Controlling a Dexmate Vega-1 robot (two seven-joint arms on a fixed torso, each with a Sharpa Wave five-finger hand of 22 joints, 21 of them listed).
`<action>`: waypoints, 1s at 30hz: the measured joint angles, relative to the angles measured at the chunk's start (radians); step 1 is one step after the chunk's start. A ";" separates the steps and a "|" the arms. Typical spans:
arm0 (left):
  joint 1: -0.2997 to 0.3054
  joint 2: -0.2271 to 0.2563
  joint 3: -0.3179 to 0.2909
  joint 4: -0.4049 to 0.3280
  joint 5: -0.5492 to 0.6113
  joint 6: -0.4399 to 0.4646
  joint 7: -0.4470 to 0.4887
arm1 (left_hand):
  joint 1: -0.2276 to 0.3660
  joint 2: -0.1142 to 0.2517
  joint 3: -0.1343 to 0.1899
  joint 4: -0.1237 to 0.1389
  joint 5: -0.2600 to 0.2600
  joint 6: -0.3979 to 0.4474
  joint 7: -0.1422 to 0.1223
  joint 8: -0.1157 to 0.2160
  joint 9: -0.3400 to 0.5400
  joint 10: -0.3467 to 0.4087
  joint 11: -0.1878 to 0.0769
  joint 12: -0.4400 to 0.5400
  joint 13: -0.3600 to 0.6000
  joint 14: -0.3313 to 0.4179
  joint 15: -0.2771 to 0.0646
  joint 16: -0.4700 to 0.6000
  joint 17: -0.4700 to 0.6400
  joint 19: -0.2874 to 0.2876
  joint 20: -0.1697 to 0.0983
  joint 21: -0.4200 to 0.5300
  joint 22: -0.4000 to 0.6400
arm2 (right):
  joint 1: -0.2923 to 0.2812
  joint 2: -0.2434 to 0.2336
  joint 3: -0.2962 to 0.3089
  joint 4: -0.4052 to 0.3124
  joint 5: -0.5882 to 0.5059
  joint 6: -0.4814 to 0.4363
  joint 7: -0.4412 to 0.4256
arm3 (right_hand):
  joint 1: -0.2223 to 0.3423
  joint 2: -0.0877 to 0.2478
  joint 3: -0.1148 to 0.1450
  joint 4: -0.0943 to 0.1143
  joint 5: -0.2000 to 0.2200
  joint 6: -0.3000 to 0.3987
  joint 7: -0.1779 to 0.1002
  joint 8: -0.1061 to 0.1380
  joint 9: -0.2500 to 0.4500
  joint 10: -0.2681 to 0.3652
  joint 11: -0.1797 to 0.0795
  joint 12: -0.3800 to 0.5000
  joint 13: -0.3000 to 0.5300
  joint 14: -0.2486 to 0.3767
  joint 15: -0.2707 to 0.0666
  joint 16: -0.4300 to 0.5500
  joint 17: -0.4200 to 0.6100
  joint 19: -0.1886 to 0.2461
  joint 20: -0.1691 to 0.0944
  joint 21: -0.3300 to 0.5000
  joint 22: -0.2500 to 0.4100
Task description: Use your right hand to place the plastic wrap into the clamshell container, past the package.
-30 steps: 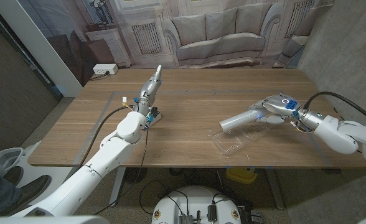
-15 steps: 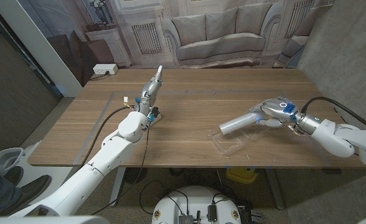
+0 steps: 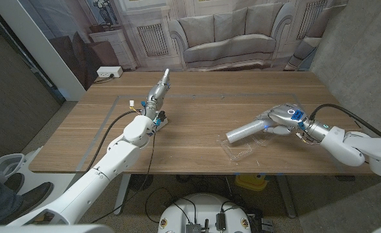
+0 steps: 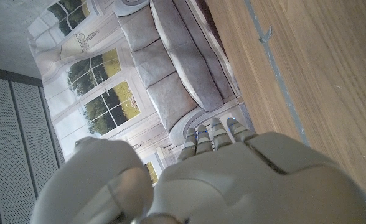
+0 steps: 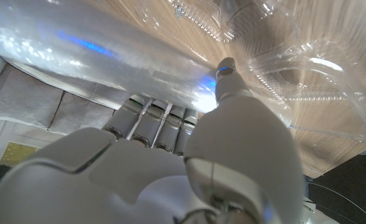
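No readable text, labels or numbers anywhere.

Looks like a lab or test room dressed up as a living room: the sofa [image 3: 218, 33] and arched windows are just a printed backdrop [image 3: 177, 26] behind a wooden tabletop [image 3: 197, 103], cables [image 3: 151, 194] underneath.

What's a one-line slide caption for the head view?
Right hand holds the plastic wrap roll over the open clamshell container; left hand waits above the wooden table.
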 measured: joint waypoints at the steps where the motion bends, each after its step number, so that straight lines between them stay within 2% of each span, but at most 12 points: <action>1: -0.002 -0.001 0.000 0.003 0.000 0.000 0.000 | 0.000 0.000 0.000 0.000 0.000 0.000 0.000 0.000 0.000 0.000 0.000 0.000 0.000 0.000 0.000 0.000 0.000 0.000 0.000 0.000 0.000 | 0.000 0.000 0.000 0.000 0.000 -0.002 0.002 | 0.000 0.000 0.000 0.000 0.000 0.000 0.000 0.000 0.000 0.000 0.000 0.000 0.000 0.000 0.000 0.000 0.000 0.000 0.000 0.000 0.000; 11: -0.011 -0.003 0.003 0.024 -0.007 -0.005 -0.012 | 0.000 0.000 0.000 0.000 0.000 0.000 0.000 0.000 0.000 0.000 0.000 -0.006 0.000 0.000 0.000 0.000 0.000 0.000 0.000 0.000 0.000 | 0.009 0.002 -0.015 -0.008 -0.004 -0.011 0.021 | 0.000 0.000 0.000 0.000 -0.002 0.000 0.000 0.000 -0.001 0.000 0.000 0.000 0.000 0.000 0.000 0.000 0.000 -0.003 -0.003 0.000 0.000; 14: -0.012 -0.002 0.003 0.026 -0.014 -0.008 -0.021 | 0.000 0.000 0.000 0.000 0.000 0.000 0.000 0.000 0.000 0.000 0.000 -0.006 0.000 0.000 0.000 0.000 0.000 0.000 0.000 0.000 0.000 | 0.034 0.018 -0.042 -0.010 -0.008 -0.012 0.027 | 0.000 0.000 0.000 0.000 -0.002 0.000 0.000 -0.001 -0.001 0.000 0.000 -0.004 0.000 0.000 0.000 0.000 -0.001 -0.007 0.000 0.000 0.000; 30: -0.012 0.003 0.002 0.032 -0.022 -0.012 -0.029 | 0.005 0.005 0.000 0.000 0.000 0.000 0.000 0.000 0.000 0.000 0.000 -0.005 0.000 0.000 0.000 0.000 0.000 0.000 0.000 0.000 0.000 | 0.069 0.033 -0.079 -0.014 -0.026 -0.018 0.055 | 0.000 0.000 0.000 0.000 -0.003 0.000 0.000 -0.006 0.000 0.000 0.000 -0.008 0.000 -0.005 0.005 -0.004 0.000 -0.007 0.000 0.004 0.000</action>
